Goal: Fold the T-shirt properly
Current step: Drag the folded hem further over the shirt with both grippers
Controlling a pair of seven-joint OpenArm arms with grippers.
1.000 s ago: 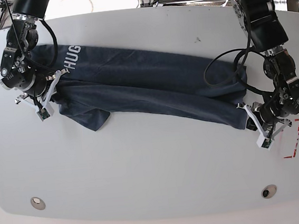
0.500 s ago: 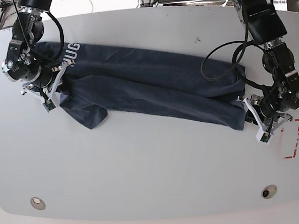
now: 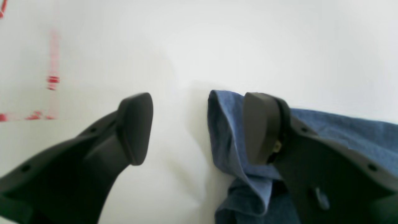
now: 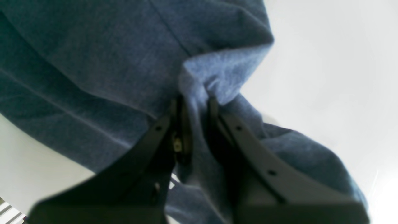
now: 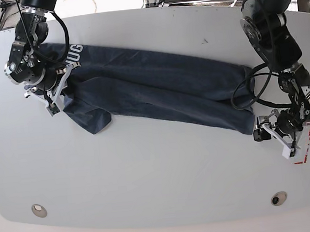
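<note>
The dark navy T-shirt (image 5: 158, 88) lies stretched in a long folded band from the table's upper left to its right side, white lettering at the left end. My right gripper (image 5: 60, 92) is shut on a bunched fold of the T-shirt (image 4: 93, 62) at that left end, the cloth pinched between the jaws of the gripper (image 4: 196, 124). At the right end my left gripper (image 5: 271, 142) stands open just off the shirt's corner. In the left wrist view that gripper (image 3: 197, 127) has the cloth edge (image 3: 224, 130) lying loose beside one finger (image 3: 261, 124), and nothing is pinched.
Red tape marks (image 5: 306, 151) lie on the white table (image 5: 160, 165) just right of my left gripper and show again in the left wrist view (image 3: 51, 81). Two round holes (image 5: 39, 209) (image 5: 278, 198) sit near the front edge. Cables hang behind the table.
My left gripper has opened, let go of the shirt's right end and drawn back toward the lower right. My right gripper moved slightly right and back, still holding the left end.
</note>
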